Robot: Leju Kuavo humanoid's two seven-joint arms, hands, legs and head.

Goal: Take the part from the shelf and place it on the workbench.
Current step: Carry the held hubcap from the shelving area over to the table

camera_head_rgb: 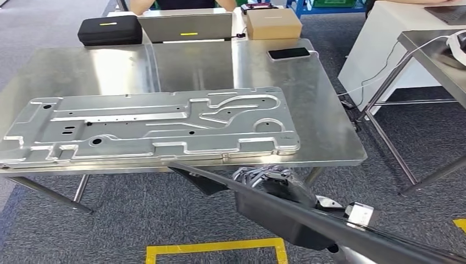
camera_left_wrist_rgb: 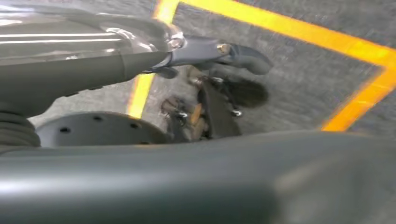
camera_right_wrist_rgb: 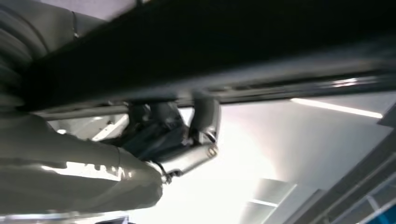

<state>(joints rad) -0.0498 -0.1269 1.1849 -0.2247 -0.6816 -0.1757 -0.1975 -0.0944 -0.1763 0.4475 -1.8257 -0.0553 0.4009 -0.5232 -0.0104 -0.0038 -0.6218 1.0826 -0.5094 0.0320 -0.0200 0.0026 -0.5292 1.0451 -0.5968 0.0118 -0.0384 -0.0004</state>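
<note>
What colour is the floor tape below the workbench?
Yellow; the floor tape shows best in the head view, on grey carpet.

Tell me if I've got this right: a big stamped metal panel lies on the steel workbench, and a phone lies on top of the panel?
Not quite. The head view shows the phone lying on the bare steel workbench near its far edge, apart from the stamped metal panel. The panel does lie on the workbench.

Bare stamped metal on the part point(camera_head_rgb: 148, 127), satin and ribbed. Polished sheet steel on the counter point(camera_head_rgb: 308, 93), mirror-glossy with glare. Matt brown cardboard on the box point(camera_head_rgb: 273, 23). Matt black fabric on the case point(camera_head_rgb: 110, 29). Rough grey carpet on the floor point(camera_head_rgb: 110, 231), crossed by glossy yellow tape point(camera_head_rgb: 214, 247).
</note>
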